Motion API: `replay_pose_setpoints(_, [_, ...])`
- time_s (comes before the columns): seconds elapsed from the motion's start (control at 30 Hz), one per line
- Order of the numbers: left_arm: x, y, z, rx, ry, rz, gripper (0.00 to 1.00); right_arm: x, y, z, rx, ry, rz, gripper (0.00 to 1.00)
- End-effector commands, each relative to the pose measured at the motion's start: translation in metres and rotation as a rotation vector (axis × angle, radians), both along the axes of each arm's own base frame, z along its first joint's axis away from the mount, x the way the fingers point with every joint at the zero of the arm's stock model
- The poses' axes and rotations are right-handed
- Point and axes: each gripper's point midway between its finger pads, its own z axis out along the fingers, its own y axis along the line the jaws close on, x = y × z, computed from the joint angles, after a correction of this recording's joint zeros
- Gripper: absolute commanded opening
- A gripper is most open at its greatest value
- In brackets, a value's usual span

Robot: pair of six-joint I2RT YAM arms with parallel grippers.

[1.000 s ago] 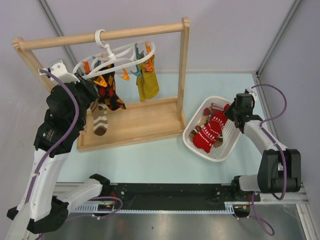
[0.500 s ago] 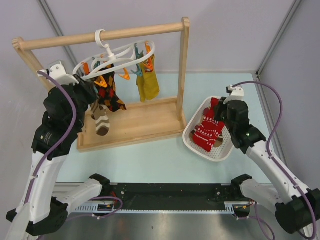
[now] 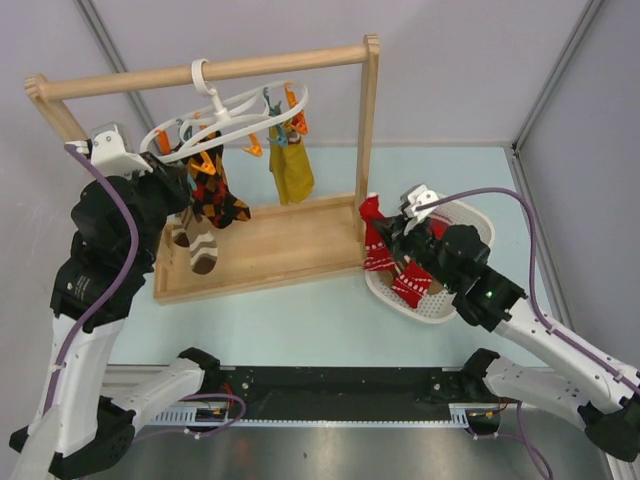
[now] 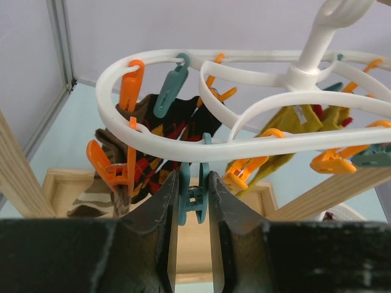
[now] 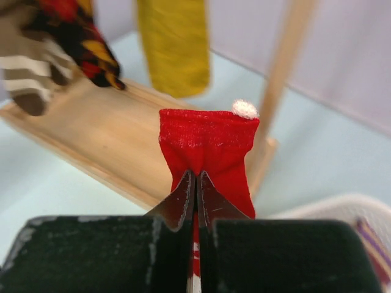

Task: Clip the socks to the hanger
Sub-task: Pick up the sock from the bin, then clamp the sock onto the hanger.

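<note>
The left gripper [image 4: 193, 204] is pinching a teal peg [image 4: 193, 196] on the near ring of the hanger [image 4: 256, 145], with a finger pressing on each side of the peg. The hanger is hanging by its hook from the top bar of the wooden frame [image 3: 372, 140]. A brown striped sock [image 3: 201, 246], a black sock [image 3: 216, 196] and a mustard sock [image 3: 291, 172] are hanging below the hanger. The right gripper [image 5: 195, 183] is closed on a red sock [image 5: 209, 143], gripping it just below the cuff. It is holding the sock up beside the frame's right post, between the frame and the basket [image 3: 452, 308]. A second red sock [image 3: 412, 285] is lying in the basket.
</note>
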Motion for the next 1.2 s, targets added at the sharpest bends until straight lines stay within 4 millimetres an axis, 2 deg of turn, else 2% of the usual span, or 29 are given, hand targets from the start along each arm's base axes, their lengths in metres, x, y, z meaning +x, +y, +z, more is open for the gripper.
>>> replay_pose_setpoints(0.0, [-0.011, -0.006, 0.005, 0.026, -0.001, -0.073, 0.21, -0.027, 0.044, 0.070, 0.075, -0.260, 0.183, 0.00])
replay_pose_setpoints(0.03, [-0.012, -0.010, 0.006, 0.024, -0.002, -0.097, 0.20, -0.026, 0.056, 0.072, 0.076, -0.273, 0.205, 0.00])
replay_pose_setpoints(0.07, [-0.012, -0.012, 0.008, 0.018, -0.009, -0.109, 0.21, -0.036, 0.070, 0.074, 0.069, -0.295, 0.250, 0.00])
replay_pose_setpoints(0.17, [-0.013, -0.023, 0.009, 0.001, -0.014, -0.165, 0.20, -0.041, 0.099, 0.074, 0.063, -0.337, 0.296, 0.00])
replay_pose_setpoints(0.2, [-0.013, -0.026, 0.009, -0.003, -0.015, -0.179, 0.20, -0.048, 0.109, 0.075, 0.054, -0.360, 0.318, 0.00])
replay_pose_setpoints(0.23, [-0.014, -0.028, 0.009, -0.009, -0.016, -0.192, 0.20, -0.047, 0.120, 0.075, 0.056, -0.376, 0.322, 0.00])
replay_pose_setpoints(0.37, [-0.014, -0.042, 0.009, -0.035, -0.012, -0.258, 0.20, -0.051, 0.148, 0.077, 0.058, -0.438, 0.345, 0.00])
replay_pose_setpoints(0.57, [-0.014, -0.049, 0.011, -0.049, -0.017, -0.294, 0.20, -0.054, 0.191, 0.083, 0.047, -0.521, 0.396, 0.00])
replay_pose_setpoints(0.83, [-0.015, -0.049, 0.011, -0.059, -0.034, -0.296, 0.20, -0.051, 0.231, 0.095, 0.078, -0.562, 0.458, 0.00])
replay_pose_setpoints(0.9, [-0.015, -0.050, 0.009, -0.062, -0.037, -0.297, 0.20, -0.049, 0.241, 0.091, 0.073, -0.557, 0.474, 0.00])
replay_pose_setpoints(0.97, [-0.014, -0.050, 0.005, -0.066, -0.037, -0.298, 0.20, -0.049, 0.246, 0.098, 0.089, -0.563, 0.484, 0.00])
replay_pose_setpoints(1.17, [-0.012, -0.054, 0.000, -0.077, -0.046, -0.309, 0.20, -0.044, 0.263, 0.100, 0.091, -0.561, 0.499, 0.00])
